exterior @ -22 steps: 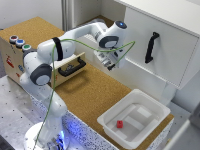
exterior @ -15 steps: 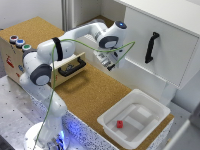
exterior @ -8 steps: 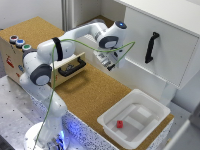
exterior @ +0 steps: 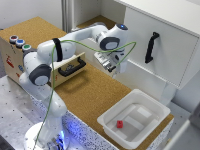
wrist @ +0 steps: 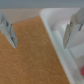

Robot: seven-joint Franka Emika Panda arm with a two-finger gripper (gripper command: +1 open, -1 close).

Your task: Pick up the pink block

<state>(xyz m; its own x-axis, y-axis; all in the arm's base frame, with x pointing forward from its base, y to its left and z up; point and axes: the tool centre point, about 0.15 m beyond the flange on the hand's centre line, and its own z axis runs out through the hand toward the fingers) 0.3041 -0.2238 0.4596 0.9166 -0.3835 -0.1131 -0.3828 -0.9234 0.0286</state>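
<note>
Exterior view: pink block (exterior: 120, 123) in white bin (exterior: 150, 131), well below wide-spread jaws.

The fingers (exterior: 116, 68) hang above the bench (exterior: 90, 95), with nothing between them. The tray (exterior: 159, 111) sits on the bench well apart from the fingers, toward the exterior view's lower right. The pink block (exterior: 120, 123) lies inside the tray. A cabinet (exterior: 165, 45) stands just behind the fingers, and a box (exterior: 30, 55) sits far to their left in the exterior view.
</note>
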